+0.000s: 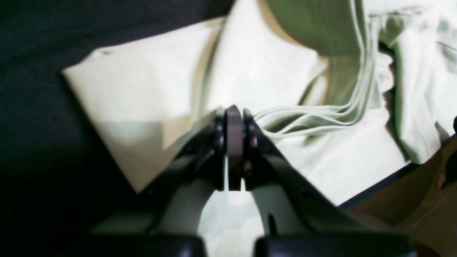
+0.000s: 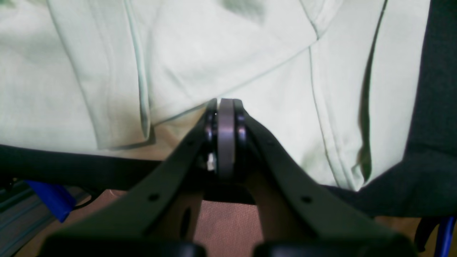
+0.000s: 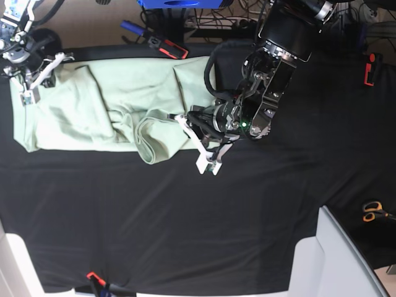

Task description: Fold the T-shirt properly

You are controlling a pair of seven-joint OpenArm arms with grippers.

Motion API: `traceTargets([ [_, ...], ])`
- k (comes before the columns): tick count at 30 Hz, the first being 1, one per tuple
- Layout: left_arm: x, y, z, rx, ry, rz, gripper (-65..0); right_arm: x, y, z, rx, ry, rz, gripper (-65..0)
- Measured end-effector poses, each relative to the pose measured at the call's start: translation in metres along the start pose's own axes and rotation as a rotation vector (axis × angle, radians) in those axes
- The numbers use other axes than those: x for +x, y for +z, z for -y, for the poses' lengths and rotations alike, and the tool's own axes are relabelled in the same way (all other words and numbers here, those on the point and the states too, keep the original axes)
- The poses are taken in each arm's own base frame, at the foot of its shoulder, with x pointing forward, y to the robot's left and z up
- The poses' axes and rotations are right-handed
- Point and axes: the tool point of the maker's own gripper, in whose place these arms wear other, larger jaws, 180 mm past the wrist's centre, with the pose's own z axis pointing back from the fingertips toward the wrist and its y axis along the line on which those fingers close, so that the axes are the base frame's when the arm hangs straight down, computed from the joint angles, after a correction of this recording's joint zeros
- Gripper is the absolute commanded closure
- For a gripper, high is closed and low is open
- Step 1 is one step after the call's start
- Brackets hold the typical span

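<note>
Both tools, left tool and right tool, closed, gripping nothing; risk of dragging bunched T-shirt folds further askew on counter

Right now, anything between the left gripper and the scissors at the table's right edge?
Base view: only bare black tablecloth between the left gripper and the scissors.

I see left wrist view somewhat soft, right wrist view fairly sharp; pale mint-green cotton T-shirt overexposed; base view sharp, evenly lit.
</note>
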Motion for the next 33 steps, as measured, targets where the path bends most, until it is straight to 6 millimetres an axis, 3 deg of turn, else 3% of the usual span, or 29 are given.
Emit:
traceTargets([
  [22, -0.015, -0.010, 0.063, -0.118, -0.053, -0.036, 0.0, 0.002, 0.000, 0.001, -0.001, 0.002, 0.003, -0.3],
  [29, -0.016, -0.007, 0.099, -0.262, -0.188, -0.028, 0.0, 0.003, -0.001, 0.000, -0.001, 0.000, 0.006, -0.3],
  [33, -0.027, -0.006, 0.118, -0.306, -0.309, -0.068, 0.0, 0.003, -0.001, 0.000, -0.001, 0.000, 0.005, -0.3],
])
